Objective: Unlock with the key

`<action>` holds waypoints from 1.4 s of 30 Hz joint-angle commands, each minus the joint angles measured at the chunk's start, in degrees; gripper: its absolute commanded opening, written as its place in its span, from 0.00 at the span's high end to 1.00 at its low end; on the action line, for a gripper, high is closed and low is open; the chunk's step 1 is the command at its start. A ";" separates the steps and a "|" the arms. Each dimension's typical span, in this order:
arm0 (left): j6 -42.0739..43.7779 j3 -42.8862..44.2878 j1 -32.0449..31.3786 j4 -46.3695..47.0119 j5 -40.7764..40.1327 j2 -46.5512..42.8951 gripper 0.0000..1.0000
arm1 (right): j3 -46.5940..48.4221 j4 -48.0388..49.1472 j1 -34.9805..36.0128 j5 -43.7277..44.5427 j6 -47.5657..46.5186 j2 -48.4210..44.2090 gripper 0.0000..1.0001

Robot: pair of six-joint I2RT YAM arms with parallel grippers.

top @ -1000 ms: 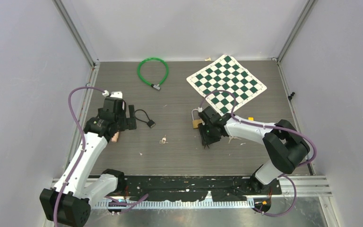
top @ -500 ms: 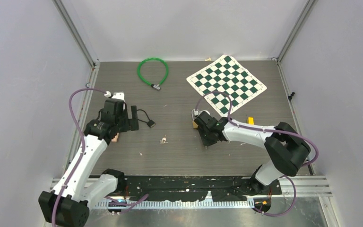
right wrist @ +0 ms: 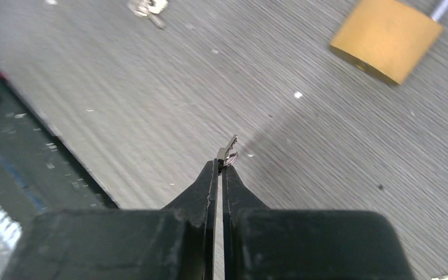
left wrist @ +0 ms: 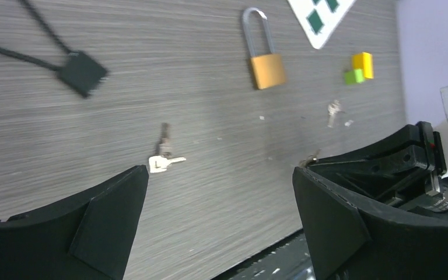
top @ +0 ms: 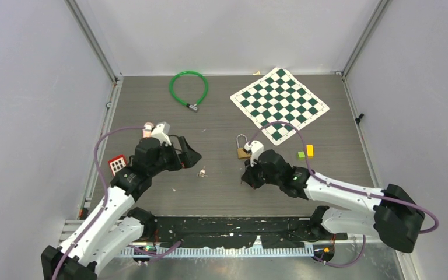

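Right wrist — right claw (right wrist: 220, 167) pinches key (right wrist: 228, 146).

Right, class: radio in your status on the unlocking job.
Left gripper open, empty. Right gripper shut on key. Brass padlock lying flat, untouched. Nothing between them.

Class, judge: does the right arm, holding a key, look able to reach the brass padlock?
Probably yes: the right gripper, shut on the key, hangs near the padlock, only tabletop between them.
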 commanded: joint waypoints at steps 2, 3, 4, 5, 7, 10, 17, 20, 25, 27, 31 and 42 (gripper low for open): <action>-6.30 -4.36 -5.93 21.25 7.04 0.45 0.01 | -4.90 19.08 0.39 -11.92 -3.12 -8.22 0.95; -6.24 -4.66 -7.57 22.98 7.58 0.91 0.01 | -5.19 20.01 0.42 -13.59 -3.34 -9.52 0.95; -6.17 -4.87 -8.66 24.23 7.95 1.21 0.01 | -5.28 20.34 0.41 -14.33 -3.64 -10.16 0.95; -5.99 -5.16 -9.58 26.45 8.19 1.50 0.02 | -5.46 20.96 0.38 -15.53 -3.70 -11.23 0.95; -5.94 -5.73 -10.94 29.65 9.10 2.16 0.05 | -5.62 22.03 0.38 -17.67 -3.67 -12.51 0.95; -5.81 -6.26 -12.39 33.15 11.29 3.30 0.08 | -5.65 23.17 0.40 -19.96 -2.87 -13.42 0.95; -2.96 -5.29 -15.44 36.35 14.17 6.57 0.20 | -4.72 23.48 0.37 -22.73 -1.89 -13.51 0.95; -2.09 -5.25 -16.47 38.00 15.66 8.40 0.32 | -4.59 23.48 0.37 -22.79 -1.81 -13.41 0.95; -1.28 -5.67 -17.65 40.99 17.19 10.81 0.49 | -4.58 24.12 0.36 -23.99 -1.06 -13.59 0.95; -0.97 -5.36 -18.51 41.86 18.07 11.67 0.52 | -4.63 24.30 0.37 -24.25 -0.64 -13.67 0.95; -0.31 -4.50 -20.03 42.25 18.64 12.99 0.52 | -5.18 25.27 0.40 -24.43 0.17 -13.99 0.95; -0.17 -3.56 -21.73 42.31 18.81 15.36 0.62 | -6.42 27.29 0.39 -22.43 2.02 -15.60 0.95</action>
